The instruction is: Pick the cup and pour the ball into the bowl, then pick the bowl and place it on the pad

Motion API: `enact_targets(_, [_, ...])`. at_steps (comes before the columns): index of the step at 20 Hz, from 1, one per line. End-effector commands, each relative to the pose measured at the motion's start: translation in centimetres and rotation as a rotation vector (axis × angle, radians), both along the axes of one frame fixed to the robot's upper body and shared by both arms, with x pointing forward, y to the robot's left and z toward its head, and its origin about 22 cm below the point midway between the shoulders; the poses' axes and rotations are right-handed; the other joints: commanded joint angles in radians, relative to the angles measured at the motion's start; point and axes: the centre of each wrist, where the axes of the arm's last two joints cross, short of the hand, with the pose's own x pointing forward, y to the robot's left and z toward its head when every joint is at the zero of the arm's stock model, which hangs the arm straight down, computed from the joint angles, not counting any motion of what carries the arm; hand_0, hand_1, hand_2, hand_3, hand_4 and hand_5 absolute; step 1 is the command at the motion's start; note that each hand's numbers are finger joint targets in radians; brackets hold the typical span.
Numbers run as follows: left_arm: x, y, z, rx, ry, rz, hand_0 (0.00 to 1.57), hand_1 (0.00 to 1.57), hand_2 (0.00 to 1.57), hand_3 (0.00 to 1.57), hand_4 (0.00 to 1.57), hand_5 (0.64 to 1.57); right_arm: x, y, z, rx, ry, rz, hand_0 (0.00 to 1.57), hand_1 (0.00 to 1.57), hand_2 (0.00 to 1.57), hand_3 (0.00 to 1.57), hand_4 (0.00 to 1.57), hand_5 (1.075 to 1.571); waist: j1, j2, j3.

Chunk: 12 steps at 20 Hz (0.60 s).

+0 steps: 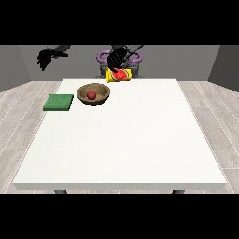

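A brown bowl (94, 94) stands on the white table (126, 140) at the back left, with a red ball (92, 95) lying inside it. Just behind and right of the bowl, a yellow cup (119, 75) with a red print is tipped on its side. The hand at the view's right (116, 59) is curled over the cup from above and holds it above the table's far edge. The hand at the view's left (48, 57) hangs in the air beyond the table's left corner, fingers relaxed and holding nothing. A green pad (59, 102) lies flat left of the bowl.
The robot's torso with purple parts (101, 57) stands behind the table's far edge. Grey wooden floor surrounds the table.
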Motion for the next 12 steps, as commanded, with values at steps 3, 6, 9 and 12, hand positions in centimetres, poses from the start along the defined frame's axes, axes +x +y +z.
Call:
enact_targets(3, [1.3,4.6,1.7,-0.751,0.049,0.243,1.3,1.3,1.57,1.57,1.57,1.156,-2.4,-1.4,-1.1,0.022,0.033,-0.046,0.0,0.0,0.0,0.0,0.0,1.567,0.044,-0.01,-0.0096])
enact_targets(6, [0.2,5.3,0.7,-1.087,0.095,0.264,1.02,1.02,1.26,0.94,1.39,1.3,-3.7,-1.3,-2.5,0.022,0.071,-0.089,0.0,0.0,0.0,0.0,0.22,1.565,0.096,-0.002,-0.0099])
enact_targets(9, [-1.0,6.8,-0.8,-1.451,0.136,0.365,0.0,0.0,0.0,0.0,0.63,1.569,-1.5,0.8,-1.7,0.044,0.007,-0.038,0.0,0.0,0.0,0.0,0.35,1.568,0.059,0.081,-0.023])
enact_targets(12, [-2.2,8.0,-1.3,-1.693,0.179,0.325,0.0,0.0,0.0,0.0,0.0,1.55,0.7,4.1,-1.2,0.064,-0.055,0.005,0.0,0.0,0.0,0.0,0.3,1.568,0.032,0.149,-0.0201])
